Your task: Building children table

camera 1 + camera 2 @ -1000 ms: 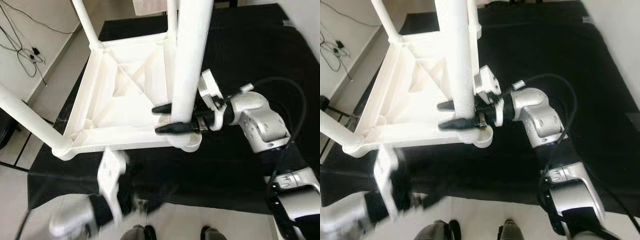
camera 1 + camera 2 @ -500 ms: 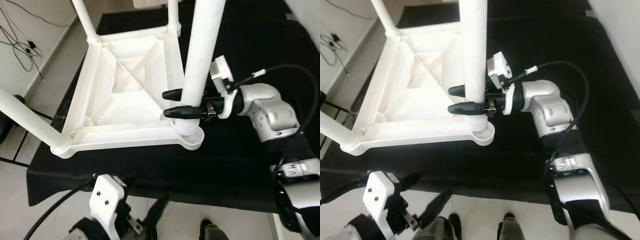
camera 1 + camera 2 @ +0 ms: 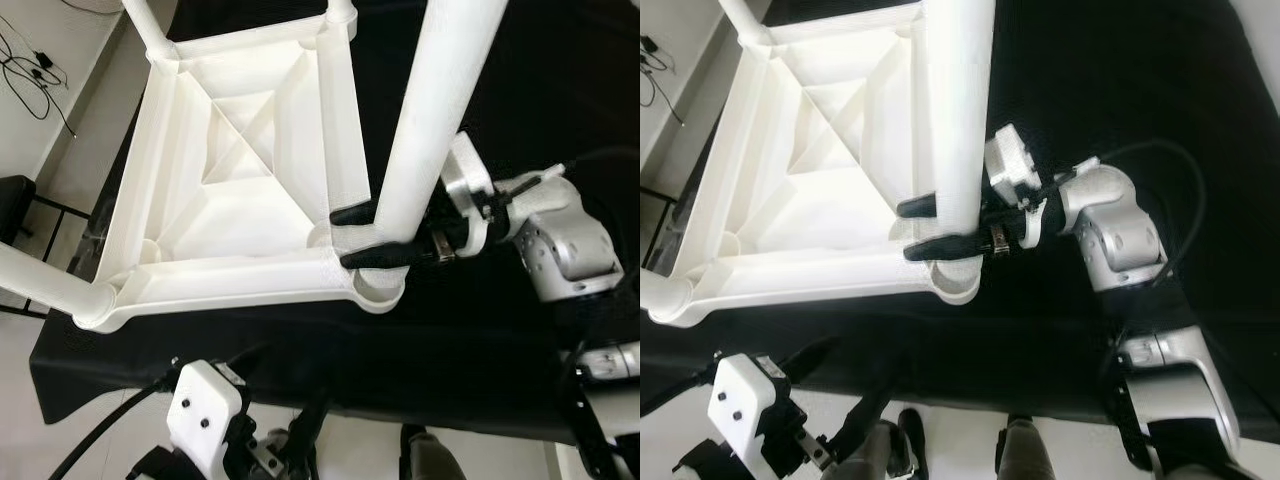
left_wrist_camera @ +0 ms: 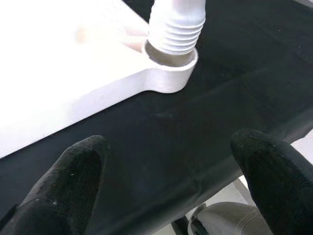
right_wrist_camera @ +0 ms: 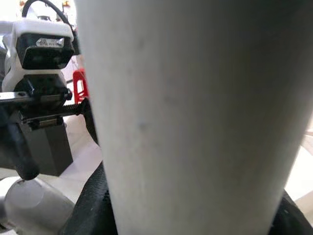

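Nearest us, our left gripper (image 4: 166,191) hangs open and empty below the black mat (image 3: 470,340). Beyond it, our right gripper (image 3: 362,238) clamps the white leg (image 3: 425,130) just above the near-right corner socket (image 3: 378,288) of the upturned tabletop (image 3: 240,190); its thread is not yet seated.

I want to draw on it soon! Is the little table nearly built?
Almost. Three legs already stand in the upside-down tabletop. The right gripper has its fingers around the last leg, whose threaded end is just above the corner socket, threads showing. The left gripper is open nearby. Tightening and flipping remain.
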Available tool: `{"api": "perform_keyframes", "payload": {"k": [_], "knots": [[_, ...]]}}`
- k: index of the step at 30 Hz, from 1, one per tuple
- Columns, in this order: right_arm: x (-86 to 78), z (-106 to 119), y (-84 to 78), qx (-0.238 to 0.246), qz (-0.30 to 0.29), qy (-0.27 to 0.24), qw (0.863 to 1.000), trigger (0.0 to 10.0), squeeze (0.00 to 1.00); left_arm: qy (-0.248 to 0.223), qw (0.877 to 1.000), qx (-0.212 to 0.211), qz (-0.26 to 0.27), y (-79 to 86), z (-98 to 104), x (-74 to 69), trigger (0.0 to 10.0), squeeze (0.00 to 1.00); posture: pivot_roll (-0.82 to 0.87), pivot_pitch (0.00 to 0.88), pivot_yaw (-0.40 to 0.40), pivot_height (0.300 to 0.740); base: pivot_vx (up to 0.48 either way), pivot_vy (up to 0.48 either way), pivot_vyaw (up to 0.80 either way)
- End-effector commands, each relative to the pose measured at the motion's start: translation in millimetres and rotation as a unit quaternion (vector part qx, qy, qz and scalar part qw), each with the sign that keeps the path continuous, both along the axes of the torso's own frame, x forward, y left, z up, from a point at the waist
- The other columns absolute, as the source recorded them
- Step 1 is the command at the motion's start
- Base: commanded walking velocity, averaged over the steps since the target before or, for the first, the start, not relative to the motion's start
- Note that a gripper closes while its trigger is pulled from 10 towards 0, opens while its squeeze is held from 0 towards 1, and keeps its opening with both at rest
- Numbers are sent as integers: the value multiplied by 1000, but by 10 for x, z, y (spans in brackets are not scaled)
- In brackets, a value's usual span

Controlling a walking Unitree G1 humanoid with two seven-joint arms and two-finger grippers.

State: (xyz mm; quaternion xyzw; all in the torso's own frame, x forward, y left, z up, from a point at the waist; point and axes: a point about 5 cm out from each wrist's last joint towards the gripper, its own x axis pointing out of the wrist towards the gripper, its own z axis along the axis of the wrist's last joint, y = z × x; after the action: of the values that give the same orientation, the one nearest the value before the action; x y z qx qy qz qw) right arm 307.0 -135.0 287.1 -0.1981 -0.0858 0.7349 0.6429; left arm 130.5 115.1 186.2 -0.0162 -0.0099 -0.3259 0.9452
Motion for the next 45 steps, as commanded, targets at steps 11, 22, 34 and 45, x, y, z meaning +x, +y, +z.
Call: {"api": "perform_keyframes", "payload": {"k": [11, 22, 34, 45], "knots": [[-173, -265, 161, -63, 52, 24, 996, 10000, 0, -5, 1000, -5, -1, -22, -1, -31, 10000, 0, 29, 447, 139, 740, 0, 0, 0], [-29, -220, 366, -42, 10, 24, 999, 10000, 0, -11, 1000, -11, -3, -58, 1, -27, 10000, 0, 17, 446, 125, 740, 0, 0, 0], [-14, -212, 327, -56, 27, 24, 998, 10000, 0, -15, 1000, -15, -2, -75, 3, -32, 10000, 0, 9, 442, 117, 740, 0, 0, 0], [7, -239, 158, -104, 57, 46, 992, 10000, 0, -15, 1000, -15, -2, -85, 1, -45, 10000, 0, 14, 439, 115, 740, 0, 0, 0]]}}
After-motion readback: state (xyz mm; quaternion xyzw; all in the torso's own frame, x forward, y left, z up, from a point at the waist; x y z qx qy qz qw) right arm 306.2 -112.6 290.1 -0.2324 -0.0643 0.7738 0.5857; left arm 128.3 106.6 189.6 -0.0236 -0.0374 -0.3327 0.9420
